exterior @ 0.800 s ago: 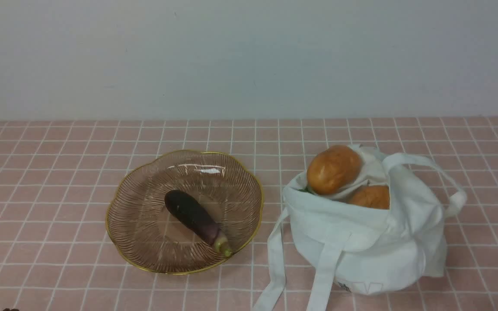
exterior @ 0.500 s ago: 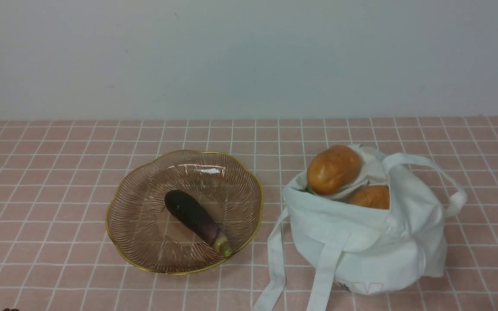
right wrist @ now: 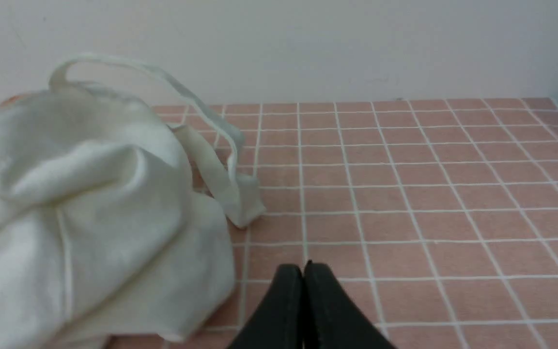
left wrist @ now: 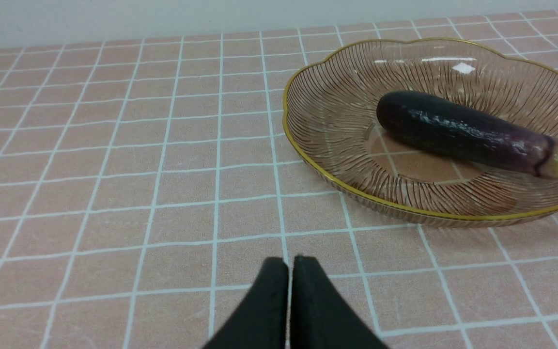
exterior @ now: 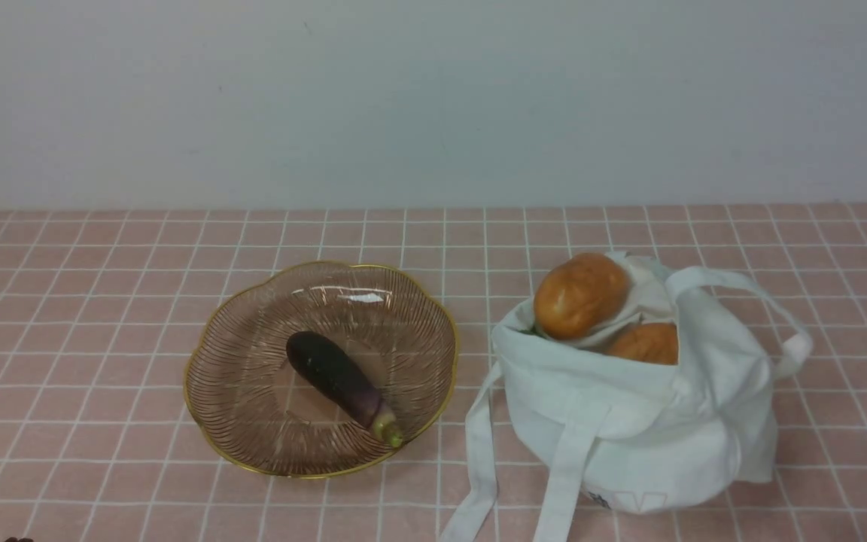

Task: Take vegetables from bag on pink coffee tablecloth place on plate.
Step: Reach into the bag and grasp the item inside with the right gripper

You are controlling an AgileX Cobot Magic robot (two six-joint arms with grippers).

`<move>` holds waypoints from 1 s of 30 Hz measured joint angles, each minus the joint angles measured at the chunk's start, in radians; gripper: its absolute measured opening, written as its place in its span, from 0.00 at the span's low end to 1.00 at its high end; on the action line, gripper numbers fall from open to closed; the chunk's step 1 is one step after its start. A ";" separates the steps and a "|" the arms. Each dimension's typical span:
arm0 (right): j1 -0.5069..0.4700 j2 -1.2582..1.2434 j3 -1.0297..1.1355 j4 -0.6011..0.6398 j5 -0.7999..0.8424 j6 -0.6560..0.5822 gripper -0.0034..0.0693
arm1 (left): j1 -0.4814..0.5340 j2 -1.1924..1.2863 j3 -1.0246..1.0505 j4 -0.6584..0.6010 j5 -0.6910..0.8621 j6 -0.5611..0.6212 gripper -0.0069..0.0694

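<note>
Vegetables [exterior: 580,293], two glossy orange-brown lumps, sit in the open mouth of the white bag [exterior: 629,429], which stands on the pink coffee tablecloth [exterior: 87,301] just right of the plate [exterior: 202,354]. On the plate a dark purple eggplant [exterior: 339,380] lies slanted, its green stem toward the near rim. The left gripper [left wrist: 290,259] hangs low near the plate with its black fingers pressed together and empty, and the right gripper [right wrist: 304,265] is likewise closed on nothing beside the bag.

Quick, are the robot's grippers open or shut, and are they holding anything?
The black left gripper: closed, holding nothing.
The black right gripper: closed, holding nothing.
</note>
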State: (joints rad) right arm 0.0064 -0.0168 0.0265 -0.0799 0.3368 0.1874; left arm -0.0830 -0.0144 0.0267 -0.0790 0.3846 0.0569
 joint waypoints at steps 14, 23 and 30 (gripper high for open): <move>0.000 0.000 0.003 0.533 -0.400 0.203 0.03 | 0.000 0.000 0.000 0.000 0.000 0.000 0.08; 0.076 0.142 -0.398 0.333 -0.236 0.308 0.03 | 0.000 0.000 0.000 0.000 0.000 0.000 0.08; 0.242 0.610 -0.942 0.173 0.331 0.115 0.03 | 0.000 0.000 0.000 0.000 0.000 0.000 0.08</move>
State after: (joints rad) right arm 0.2488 0.5927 -0.9150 0.0931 0.6681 0.3020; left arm -0.0830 -0.0144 0.0267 -0.0790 0.3846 0.0569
